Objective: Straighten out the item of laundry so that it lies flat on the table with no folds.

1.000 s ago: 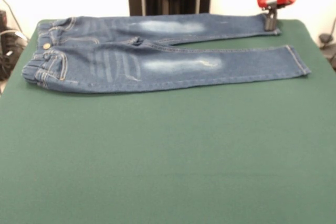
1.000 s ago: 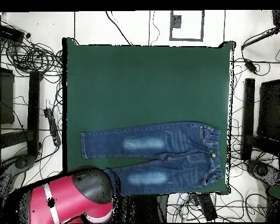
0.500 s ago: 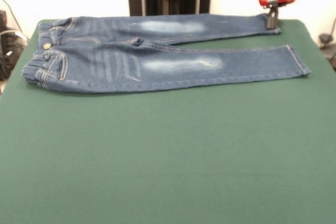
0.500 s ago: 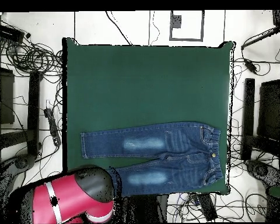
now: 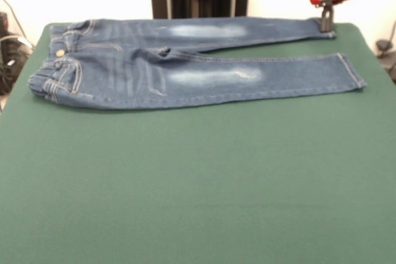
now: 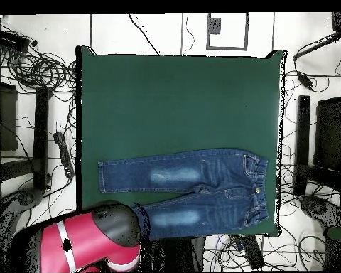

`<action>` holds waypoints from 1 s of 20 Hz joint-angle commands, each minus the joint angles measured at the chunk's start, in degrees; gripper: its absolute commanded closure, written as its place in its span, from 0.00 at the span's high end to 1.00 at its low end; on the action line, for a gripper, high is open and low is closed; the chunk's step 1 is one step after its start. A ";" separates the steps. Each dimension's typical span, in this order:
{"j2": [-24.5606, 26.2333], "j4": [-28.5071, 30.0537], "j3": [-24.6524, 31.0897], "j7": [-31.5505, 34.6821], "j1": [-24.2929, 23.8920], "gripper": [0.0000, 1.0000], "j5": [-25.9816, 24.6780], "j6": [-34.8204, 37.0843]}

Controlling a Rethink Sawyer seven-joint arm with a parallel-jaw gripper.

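The small blue jeans (image 5: 185, 72) lie across the far part of the green table (image 5: 198, 183), waistband at the left and both legs stretched to the right. The legs have pale faded thigh patches. My gripper (image 5: 326, 25) stands at the hem of the far leg near the table's far right corner, shut on the cuff. In the overhead view the jeans (image 6: 202, 188) lie near the table's (image 6: 180, 99) bottom edge, and the red arm (image 6: 88, 245) hides the gripper and the lower leg's cuff.
The jeans' far leg runs close along the table's far edge (image 5: 185, 20). Cables and stands (image 6: 31, 64) crowd the floor on both sides of the table. The wide green stretch in front of the jeans holds no other objects.
In the front view the gripper has moved a little to the right with the far cuff. The waistband has slid slightly right with it.
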 commanded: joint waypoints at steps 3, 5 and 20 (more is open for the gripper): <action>8.41 -1.00 -1.03 -1.91 2.41 0.00 0.61 27.12; 8.00 -1.55 -1.79 -2.38 2.96 0.00 0.11 27.51; 8.01 -5.35 -8.06 -1.22 4.12 0.00 -8.12 31.32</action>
